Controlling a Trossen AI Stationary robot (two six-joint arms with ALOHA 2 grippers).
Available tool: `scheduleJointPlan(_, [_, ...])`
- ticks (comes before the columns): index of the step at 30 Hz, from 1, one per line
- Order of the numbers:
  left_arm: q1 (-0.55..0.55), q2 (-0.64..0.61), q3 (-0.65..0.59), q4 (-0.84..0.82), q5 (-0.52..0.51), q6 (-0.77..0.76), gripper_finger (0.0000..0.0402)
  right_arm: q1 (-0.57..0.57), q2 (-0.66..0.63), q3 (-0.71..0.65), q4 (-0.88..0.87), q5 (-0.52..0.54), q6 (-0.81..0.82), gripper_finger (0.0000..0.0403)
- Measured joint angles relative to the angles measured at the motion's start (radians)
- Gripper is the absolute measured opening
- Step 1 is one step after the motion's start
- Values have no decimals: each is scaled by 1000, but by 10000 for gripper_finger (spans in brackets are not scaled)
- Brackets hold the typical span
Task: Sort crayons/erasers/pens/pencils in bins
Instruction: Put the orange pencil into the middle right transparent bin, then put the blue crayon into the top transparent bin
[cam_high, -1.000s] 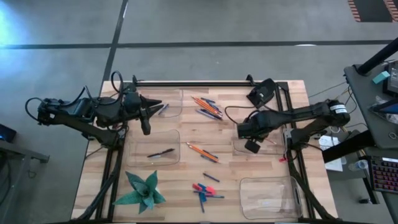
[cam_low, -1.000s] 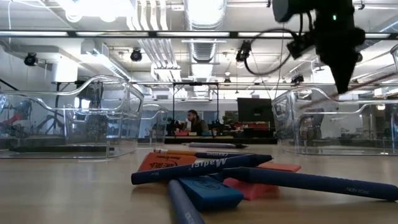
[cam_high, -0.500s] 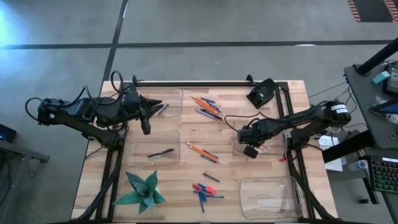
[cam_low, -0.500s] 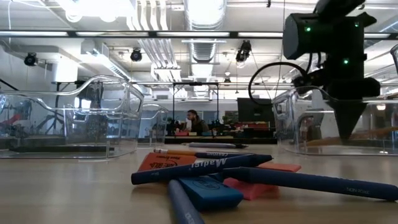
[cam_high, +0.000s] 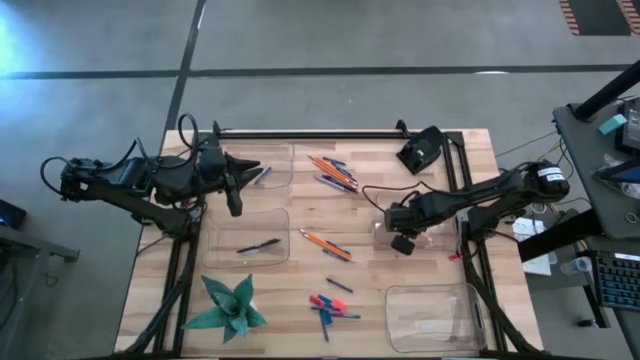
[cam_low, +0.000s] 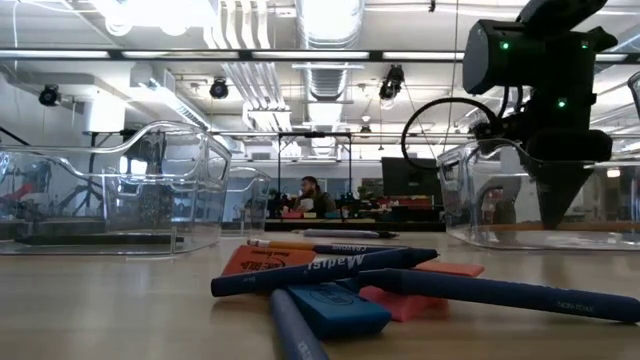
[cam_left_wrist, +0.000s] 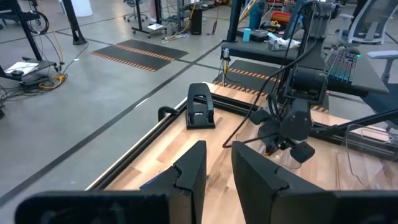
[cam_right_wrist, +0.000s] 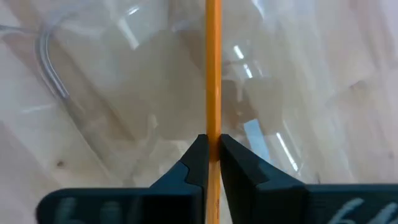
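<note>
My right gripper (cam_high: 403, 243) reaches down into the clear bin (cam_high: 418, 236) at the table's right and is shut on an orange pencil (cam_right_wrist: 212, 62). My left gripper (cam_left_wrist: 217, 168) hangs above the far left bin (cam_high: 272, 166), narrowly open and holding nothing. More orange pencils and blue sticks lie loose at the far middle (cam_high: 335, 170) and centre (cam_high: 325, 243). Pink-red and blue erasers (cam_low: 340, 305) lie among blue pens near the front edge. A black pen (cam_high: 258, 245) rests in the middle-left bin. My right gripper pinches the pencil's shaft (cam_right_wrist: 212, 127) between its two fingers, with pencil showing on both sides of the hold. The fingers come from above, pointing down, and lie across the pencil. The pencil (cam_low: 600, 227) lies about level, low inside the bin.
A fourth clear bin (cam_high: 430, 318) stands at the near right. A green folded-paper shape (cam_high: 230, 305) sits at the near left, and a black device (cam_high: 420, 150) at the far right. Bare wood lies between the bins.
My right gripper has gone down into the right-hand bin with the pencil. The pencil, tilted half a second ago with one end raised, now lies about level near the bin's floor.
</note>
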Motion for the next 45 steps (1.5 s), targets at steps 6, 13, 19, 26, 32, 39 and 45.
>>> scheduleJointPlan(6, [0, 0, 0, 0, 0, 3, 63, -7, -11, -1, -7, 5, 30, 87])
scheduleJointPlan(13, [0, 0, 0, 0, 0, 3, 63, -7, -52, 40, -118, 24, 84, 117])
scheduleJointPlan(19, [0, -1, 0, 0, 0, 3, 63, -7, -101, 201, -315, 91, 154, 114])
scheduleJointPlan(26, [0, 1, 0, 0, 0, 3, 63, -5, -78, 360, -140, 211, 174, 116])
scheduleJointPlan(32, [0, 2, 0, 2, 0, -3, 63, -44, 80, 495, -14, 291, 113, 116])
scheduleJointPlan(39, [0, 1, 0, 1, 30, -50, 63, -152, 294, 687, -85, 281, -5, 116])
scheduleJointPlan(45, [0, 1, 0, 0, 73, -51, 63, -292, 394, 757, -46, 178, -79, 116])
